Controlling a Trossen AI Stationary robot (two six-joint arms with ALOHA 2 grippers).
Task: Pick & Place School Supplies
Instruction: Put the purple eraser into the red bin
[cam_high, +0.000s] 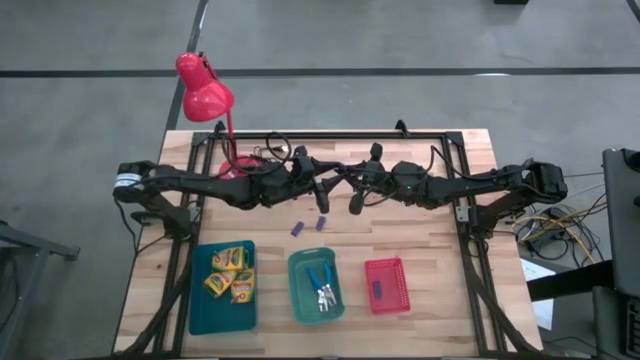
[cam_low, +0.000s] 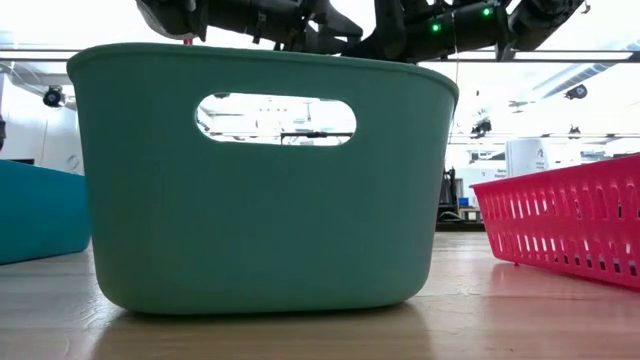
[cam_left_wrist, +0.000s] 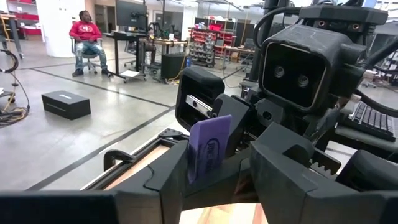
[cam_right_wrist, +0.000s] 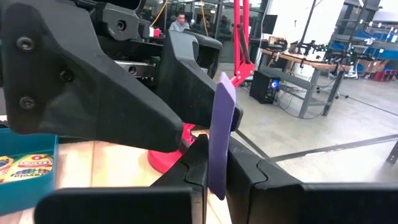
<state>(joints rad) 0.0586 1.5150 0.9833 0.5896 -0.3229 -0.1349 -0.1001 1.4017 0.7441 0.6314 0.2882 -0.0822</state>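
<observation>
Above table centre: right gripper (cam_right_wrist: 214, 171) clamped on purple block (cam_right_wrist: 221, 134); left gripper (cam_left_wrist: 214, 177) apart beside it.

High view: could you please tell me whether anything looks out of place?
Two purple blocks lie loose on the wooden table, beyond the green tray and outside any tray, while the crayon boxes and scissors sit inside trays.
</observation>
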